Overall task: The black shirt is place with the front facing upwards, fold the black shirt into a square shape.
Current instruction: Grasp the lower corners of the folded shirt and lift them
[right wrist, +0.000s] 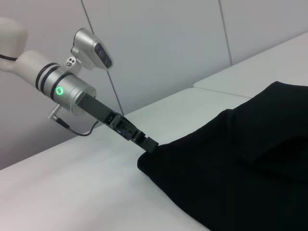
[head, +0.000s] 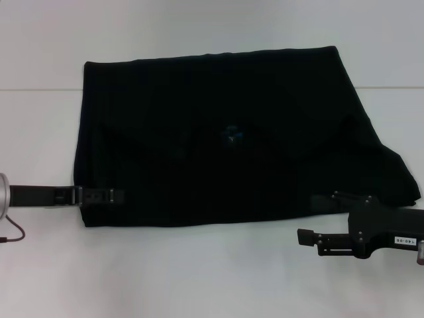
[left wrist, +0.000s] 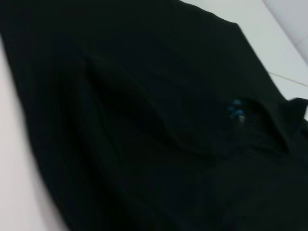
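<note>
The black shirt [head: 218,132] lies spread on the white table [head: 199,278], folded over so that no lettering shows. Its small blue neck label [head: 232,132] sits near the middle and also shows in the left wrist view as the label [left wrist: 236,110] on the shirt [left wrist: 144,134]. My left gripper [head: 106,196] reaches in low from the left and is shut on the shirt's near-left corner; the right wrist view shows that left gripper [right wrist: 147,143] meeting the shirt [right wrist: 240,168] at its edge. My right gripper [head: 306,236] hovers over bare table just in front of the shirt's near-right edge, holding nothing.
A seam in the table [head: 40,89] runs across the far side behind the shirt. Bare white table lies in front of the shirt and to its left. A pale wall [right wrist: 168,43] stands behind the table's left end.
</note>
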